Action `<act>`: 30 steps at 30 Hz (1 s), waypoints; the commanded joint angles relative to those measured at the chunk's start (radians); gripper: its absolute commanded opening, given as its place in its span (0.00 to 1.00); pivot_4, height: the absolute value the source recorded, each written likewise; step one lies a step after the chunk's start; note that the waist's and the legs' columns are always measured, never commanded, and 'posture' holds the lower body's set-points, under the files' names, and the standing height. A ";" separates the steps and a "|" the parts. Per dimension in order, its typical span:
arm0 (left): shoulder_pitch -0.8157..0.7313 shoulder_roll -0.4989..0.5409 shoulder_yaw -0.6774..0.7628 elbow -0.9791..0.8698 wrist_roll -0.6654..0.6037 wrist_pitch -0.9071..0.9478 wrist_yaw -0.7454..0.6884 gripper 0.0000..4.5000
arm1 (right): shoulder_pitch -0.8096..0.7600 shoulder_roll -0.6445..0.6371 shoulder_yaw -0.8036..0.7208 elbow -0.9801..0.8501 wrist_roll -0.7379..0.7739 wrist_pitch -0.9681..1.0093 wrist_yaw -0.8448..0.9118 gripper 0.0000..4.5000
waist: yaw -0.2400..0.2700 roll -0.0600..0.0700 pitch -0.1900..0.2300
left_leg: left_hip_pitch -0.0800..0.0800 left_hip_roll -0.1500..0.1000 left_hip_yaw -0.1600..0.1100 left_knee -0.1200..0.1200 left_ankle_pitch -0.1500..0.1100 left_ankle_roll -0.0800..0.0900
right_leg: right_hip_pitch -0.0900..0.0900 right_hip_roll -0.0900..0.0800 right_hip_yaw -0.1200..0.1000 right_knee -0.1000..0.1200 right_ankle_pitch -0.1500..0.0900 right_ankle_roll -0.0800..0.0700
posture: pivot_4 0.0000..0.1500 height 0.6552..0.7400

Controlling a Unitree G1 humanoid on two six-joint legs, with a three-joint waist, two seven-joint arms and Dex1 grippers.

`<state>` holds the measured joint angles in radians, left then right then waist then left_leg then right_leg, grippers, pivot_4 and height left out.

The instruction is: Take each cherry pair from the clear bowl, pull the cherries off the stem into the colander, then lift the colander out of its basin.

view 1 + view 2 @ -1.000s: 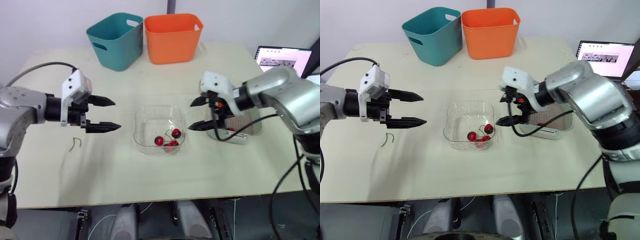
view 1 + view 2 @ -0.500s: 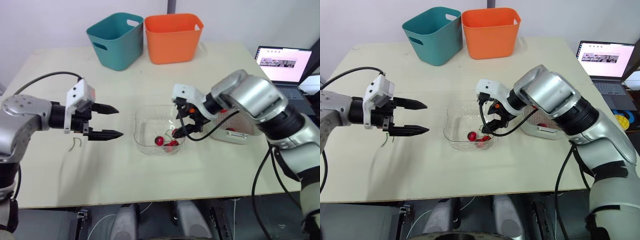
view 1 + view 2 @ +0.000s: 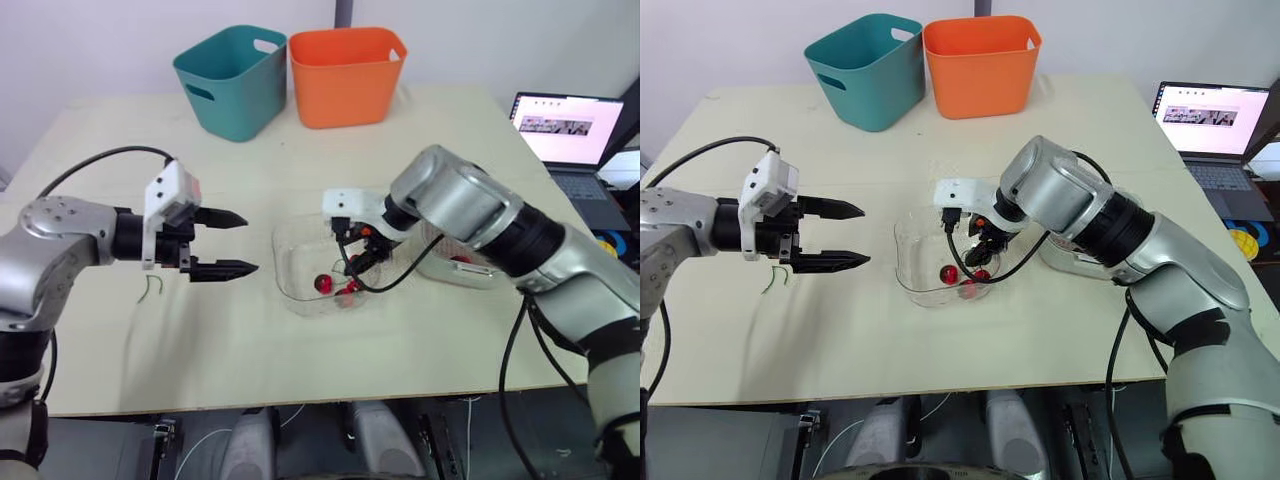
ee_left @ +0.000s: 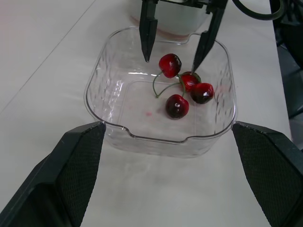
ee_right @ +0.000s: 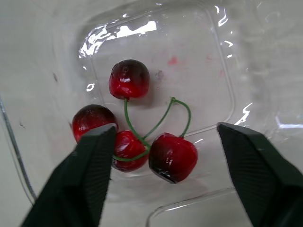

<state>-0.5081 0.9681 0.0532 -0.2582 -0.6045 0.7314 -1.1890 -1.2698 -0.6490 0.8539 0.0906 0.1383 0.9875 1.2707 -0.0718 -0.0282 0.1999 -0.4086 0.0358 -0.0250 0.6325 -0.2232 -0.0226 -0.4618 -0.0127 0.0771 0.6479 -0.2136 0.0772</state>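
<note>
I'm watching my right end effector (image 4: 170,62) reaching down into the clear bowl (image 4: 94,90), fingers spread over the cherries (image 5: 173,156); left end effector (image 3: 250,243) is hovering level beside it, also spread.

Legible text, labels, brands, numbers: none.
Laptop (image 3: 568,128), off the right side of the table (image 3: 240,330): lit screen with a pale page, a strip of small pictures and lines of print, all too small to read.
</note>
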 commanded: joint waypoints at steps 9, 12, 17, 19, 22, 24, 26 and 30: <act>-0.009 -0.004 0.029 -0.021 -0.007 -0.016 0.037 1.00 | -0.074 -0.101 0.000 -0.261 -0.161 -0.111 0.108 0.73 | 0.005 0.000 0.000 | 0.000 0.000 -0.001 0.000 0.000 0.000 | 0.000 0.000 0.000 0.000 0.002 -0.002 | 1.00 1.00; -0.014 -0.007 0.025 -0.012 -0.012 -0.013 0.037 1.00 | -0.070 -0.153 0.032 -0.329 -0.244 -0.181 0.135 0.73 | 0.003 0.000 0.000 | 0.000 0.000 -0.001 0.001 0.000 0.000 | 0.001 -0.001 -0.002 -0.001 -0.001 -0.001 | 1.00 1.00; -0.040 -0.024 0.002 0.012 0.002 -0.023 0.034 1.00 | -0.065 -0.081 0.043 -0.248 -0.305 -0.175 0.128 0.73 | -0.004 0.000 0.000 | 0.001 0.000 -0.001 0.000 0.000 0.000 | 0.000 0.001 -0.001 0.001 -0.001 -0.002 | 1.00 1.00; -0.042 -0.027 0.001 0.013 0.005 -0.023 0.031 1.00 | -0.065 -0.055 0.044 -0.222 -0.322 -0.178 0.133 0.73 | -0.001 0.000 0.000 | 0.001 0.000 -0.001 0.000 0.000 0.000 | 0.000 0.001 -0.001 0.002 0.000 -0.002 | 1.00 1.00; -0.041 -0.030 0.001 0.011 0.007 -0.022 0.030 1.00 | -0.062 -0.025 0.047 -0.201 -0.346 -0.181 0.146 0.73 | 0.002 0.000 0.000 | 0.000 0.000 -0.002 0.000 0.000 0.000 | 0.000 0.000 -0.001 0.001 0.002 -0.004 | 1.00 1.00; -0.038 -0.030 0.003 0.008 0.005 -0.020 0.031 1.00 | -0.058 -0.010 0.054 -0.196 -0.361 -0.184 0.157 0.73 | 0.002 0.000 0.000 | 0.000 0.000 -0.001 0.000 0.000 0.000 | 0.000 0.000 -0.001 0.001 0.002 -0.004 | 1.00 1.00; -0.032 -0.030 0.006 0.002 0.003 -0.018 0.032 1.00 | -0.049 0.000 0.065 -0.195 -0.374 -0.183 0.171 0.73 | 0.002 0.000 0.000 | 0.000 0.000 -0.002 0.000 0.000 0.000 | 0.000 0.000 -0.002 0.001 0.002 -0.005 | 1.00 1.00; -0.028 -0.028 0.010 -0.004 0.001 -0.014 0.036 1.00 | -0.032 0.012 0.081 -0.183 -0.400 -0.183 0.190 0.73 | 0.002 0.000 0.000 | 0.000 0.000 -0.002 0.001 0.000 0.000 | 0.000 0.000 -0.002 0.001 0.002 -0.005 | 1.00 1.00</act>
<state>-0.5303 0.9355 0.0485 -0.2379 -0.5988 0.7264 -1.1542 -1.2903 -0.6431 0.9442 -0.0872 -0.2365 0.8079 1.4515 -0.0697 -0.0282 0.1999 -0.4085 0.0357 -0.0266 0.6330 -0.2231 -0.0228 -0.4616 -0.0126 0.0755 0.6494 -0.2119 0.0727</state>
